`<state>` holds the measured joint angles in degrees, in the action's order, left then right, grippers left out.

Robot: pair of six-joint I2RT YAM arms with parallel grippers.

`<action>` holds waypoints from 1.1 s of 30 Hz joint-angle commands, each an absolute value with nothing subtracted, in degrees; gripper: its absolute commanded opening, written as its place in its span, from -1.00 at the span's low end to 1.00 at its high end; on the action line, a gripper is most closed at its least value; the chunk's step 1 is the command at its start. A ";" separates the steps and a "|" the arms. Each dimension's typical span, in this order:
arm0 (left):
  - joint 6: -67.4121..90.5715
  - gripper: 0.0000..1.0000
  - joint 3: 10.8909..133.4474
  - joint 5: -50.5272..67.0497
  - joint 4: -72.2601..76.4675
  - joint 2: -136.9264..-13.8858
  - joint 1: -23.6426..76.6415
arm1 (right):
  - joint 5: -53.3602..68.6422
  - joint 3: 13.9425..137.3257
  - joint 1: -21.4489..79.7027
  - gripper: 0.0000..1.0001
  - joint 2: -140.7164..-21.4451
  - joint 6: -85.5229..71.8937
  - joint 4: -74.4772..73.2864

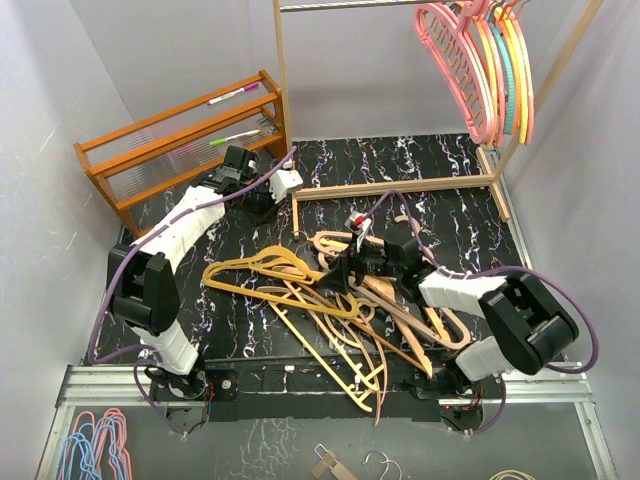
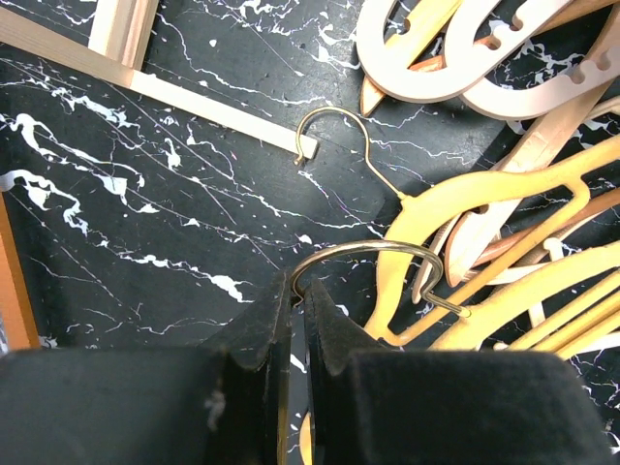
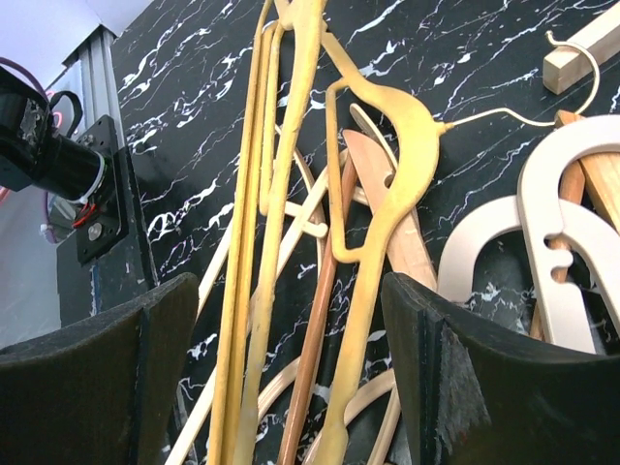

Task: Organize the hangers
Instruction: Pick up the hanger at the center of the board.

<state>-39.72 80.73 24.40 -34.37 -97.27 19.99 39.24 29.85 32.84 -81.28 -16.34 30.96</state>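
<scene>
A tangled pile of yellow, tan wood and pale hangers (image 1: 330,300) lies on the black marbled table. My left gripper (image 1: 268,205) is at the pile's far-left edge. In the left wrist view it (image 2: 298,286) is shut on the metal hook (image 2: 368,249) of a yellow hanger (image 2: 484,194). My right gripper (image 1: 345,268) is open low over the pile. In the right wrist view its fingers (image 3: 291,281) straddle several yellow hanger bars (image 3: 257,242) and a brown wooden one (image 3: 325,320) without gripping them. Pink, orange, teal and yellow hangers (image 1: 485,60) hang on the rail at the top right.
The pale wooden frame's base bar (image 1: 400,185) lies just behind the pile, and its end (image 2: 305,145) is close to my left fingers. An orange-brown slatted shelf rack (image 1: 180,140) stands at the back left. More hangers (image 1: 95,445) lie below the table's near edge.
</scene>
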 commanded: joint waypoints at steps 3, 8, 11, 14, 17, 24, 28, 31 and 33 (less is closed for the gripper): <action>-39.92 -1.00 82.09 24.87 -35.72 -93.89 20.06 | 42.99 33.72 32.62 0.57 -86.19 -18.16 39.90; -39.78 -1.00 81.75 23.52 -34.91 -93.32 20.06 | 45.50 33.87 32.63 0.11 -87.53 -19.64 40.73; -39.61 -1.00 81.79 22.36 -34.36 -93.25 20.11 | 46.84 33.14 32.64 -0.04 -86.14 -19.99 39.69; -39.09 -1.00 82.29 22.24 -34.23 -93.27 20.09 | 47.04 31.98 32.65 -0.36 -83.99 -20.16 38.54; -38.36 -1.00 83.04 22.32 -34.15 -93.20 20.05 | 45.73 31.64 32.69 -0.83 -82.31 -20.31 36.78; -35.20 -1.00 87.99 21.76 -36.51 -91.53 20.11 | 39.89 32.60 32.59 -0.84 -75.91 -20.93 31.25; -33.99 -1.00 91.87 20.91 -38.53 -89.77 20.04 | 38.37 34.83 32.61 -0.84 -73.66 -21.07 26.70; -33.08 -1.00 96.45 20.51 -41.49 -89.37 20.04 | 37.52 36.10 32.66 -0.84 -71.73 -21.23 25.34; -32.52 -1.00 98.66 20.25 -42.16 -88.94 20.05 | 37.31 36.98 32.62 -0.84 -70.77 -21.19 24.74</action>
